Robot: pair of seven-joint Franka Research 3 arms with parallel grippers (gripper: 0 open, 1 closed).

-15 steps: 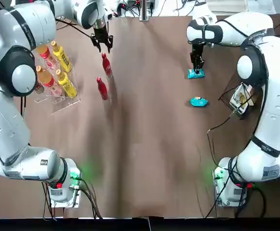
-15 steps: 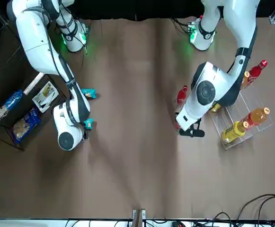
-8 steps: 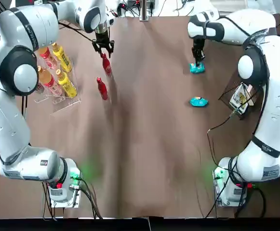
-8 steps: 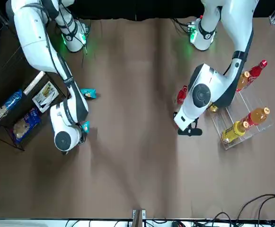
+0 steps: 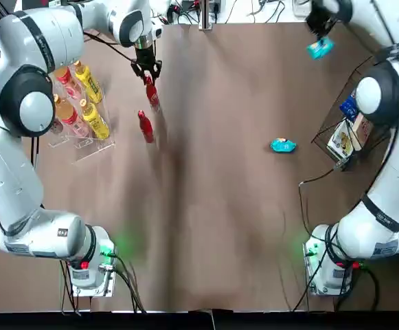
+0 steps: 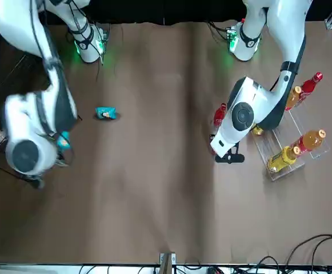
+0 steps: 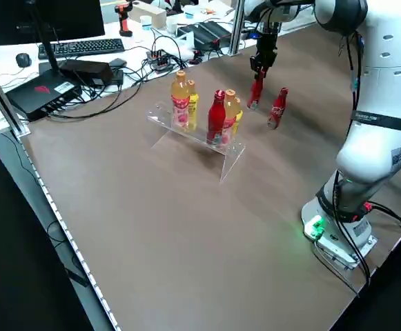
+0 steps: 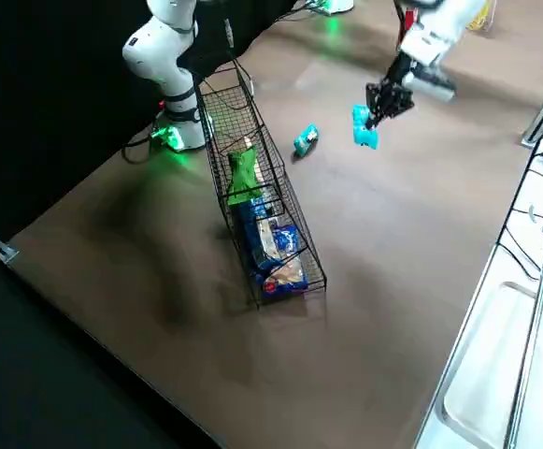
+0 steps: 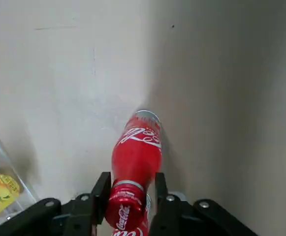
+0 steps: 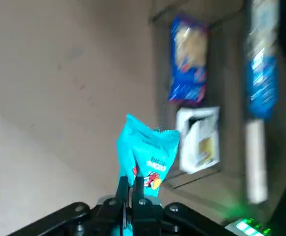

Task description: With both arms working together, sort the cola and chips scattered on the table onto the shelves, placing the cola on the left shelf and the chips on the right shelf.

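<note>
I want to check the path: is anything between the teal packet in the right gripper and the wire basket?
Nothing visible blocks it. The right gripper holds the teal packet in the air beside the wire basket, over bare table.

Overhead and front cameras share the whole brown table, side cameras look diagonally across it from each end, and wrist cameras look closely past their fingers.

White-grey jointed arms, black tools, green-lit bases
</note>
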